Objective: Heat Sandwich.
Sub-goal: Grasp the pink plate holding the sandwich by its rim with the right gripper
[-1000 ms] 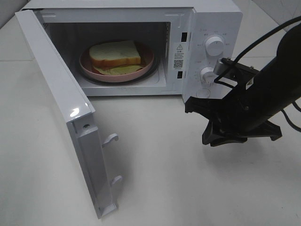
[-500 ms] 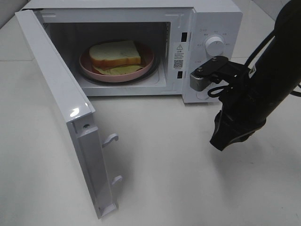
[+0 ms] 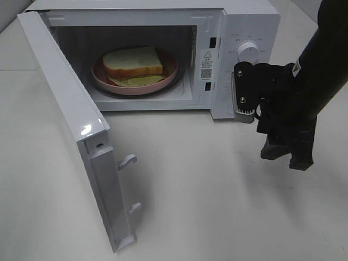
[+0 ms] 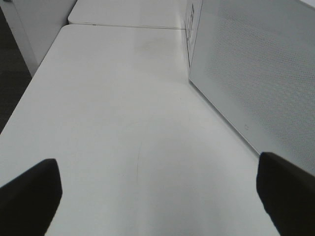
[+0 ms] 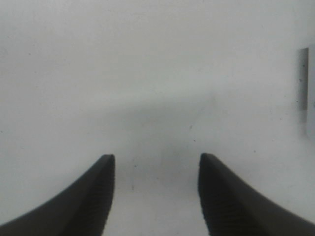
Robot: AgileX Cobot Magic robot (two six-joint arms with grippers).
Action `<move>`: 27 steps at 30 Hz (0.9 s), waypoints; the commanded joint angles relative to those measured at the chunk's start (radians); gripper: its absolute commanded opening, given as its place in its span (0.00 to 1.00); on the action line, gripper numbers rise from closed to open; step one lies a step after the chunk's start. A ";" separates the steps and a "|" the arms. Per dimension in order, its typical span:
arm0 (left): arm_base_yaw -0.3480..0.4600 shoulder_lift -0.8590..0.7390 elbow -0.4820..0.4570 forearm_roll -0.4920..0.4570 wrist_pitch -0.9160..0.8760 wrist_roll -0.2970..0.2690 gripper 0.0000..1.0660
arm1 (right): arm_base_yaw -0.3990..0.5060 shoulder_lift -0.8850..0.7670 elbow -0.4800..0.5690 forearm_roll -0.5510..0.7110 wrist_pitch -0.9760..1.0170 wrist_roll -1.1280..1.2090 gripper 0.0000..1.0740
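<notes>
The sandwich [image 3: 133, 62], white bread with a pale yellow-green layer under it, lies on a round pink plate [image 3: 169, 73] inside the open white microwave [image 3: 247, 24]. My right gripper [image 3: 286, 158] hangs to the right of the microwave's control panel, pointing down at the table, apart from everything. In the right wrist view its jaws [image 5: 156, 164] stand open and empty over bare tabletop. My left gripper [image 4: 157, 196] is open and empty, well above the table beside the outer face of the microwave door [image 4: 256, 73]. It is out of the exterior high view.
The microwave door [image 3: 70, 125] stands wide open toward the front left, with its latch hooks [image 3: 128, 160] sticking out. Two knobs sit on the control panel; the upper knob [image 3: 249, 51] shows, the lower is behind my right wrist. The table [image 3: 206, 206] is white.
My right arm has swung right, away from the microwave front, and the gripper has twisted about a quarter turn, still pointing down at the table. The sandwich and door have not moved.
</notes>
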 commanded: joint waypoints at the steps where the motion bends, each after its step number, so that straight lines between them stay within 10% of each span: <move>1: 0.003 -0.028 0.002 0.004 -0.002 0.002 0.97 | -0.003 -0.009 -0.010 -0.022 0.002 -0.014 0.68; 7: 0.003 -0.028 0.002 0.004 -0.002 0.002 0.97 | -0.003 -0.009 -0.012 -0.035 0.000 -0.015 0.91; 27: 0.003 -0.028 0.002 0.004 -0.002 0.002 0.97 | 0.104 -0.007 -0.078 -0.178 -0.015 -0.018 0.87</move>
